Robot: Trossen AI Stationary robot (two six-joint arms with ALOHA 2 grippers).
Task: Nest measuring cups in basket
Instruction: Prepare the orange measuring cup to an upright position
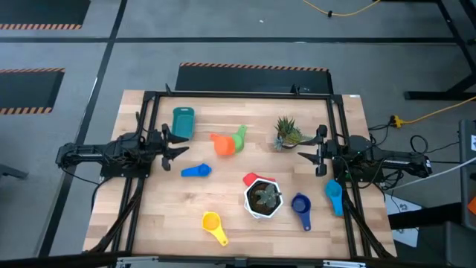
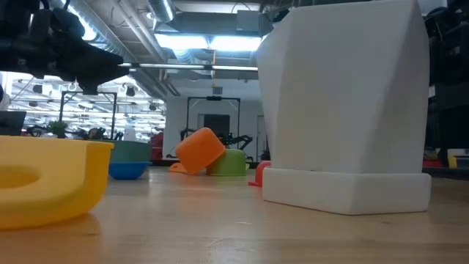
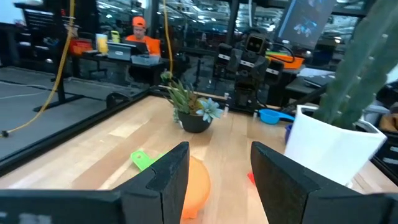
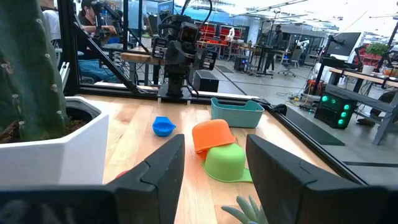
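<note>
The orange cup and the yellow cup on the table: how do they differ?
The orange cup lies tipped over, leaning on the green cup; the yellow cup sits alone with its hollow facing up. The orange cup is mid-table near the teal basket; the yellow cup lies at the table's near edge. Both are small plastic scoops with short handles, and neither is in the basket.

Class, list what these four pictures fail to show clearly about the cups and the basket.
- Red cup: high view, partly hidden by the white pot.
- Basket: low view, half hidden behind the yellow cup.
- Orange cup: left wrist view, partly behind the left gripper.
</note>
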